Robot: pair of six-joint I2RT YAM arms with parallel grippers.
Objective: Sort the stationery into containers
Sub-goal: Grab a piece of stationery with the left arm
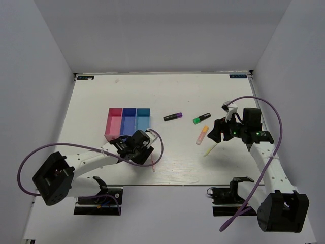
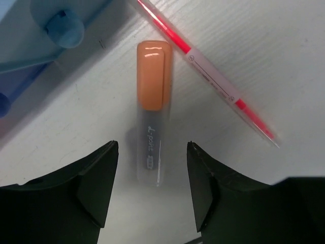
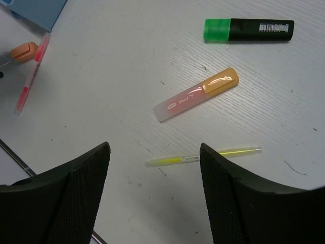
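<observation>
An orange-capped marker with a clear body lies on the table between the fingers of my open left gripper, which hovers just above it. A pink-red pen lies slanted beside it. In the top view my left gripper is just in front of the pink-red, dark blue and light blue containers. My right gripper is open and empty above a pale yellow pen. Beyond it lie a second orange marker and a green-ended black highlighter. A purple-ended highlighter lies mid-table.
The light blue bin's corner is close at the upper left of the left wrist view. The table's front edge runs near the pink-red pen. White walls enclose the table on three sides.
</observation>
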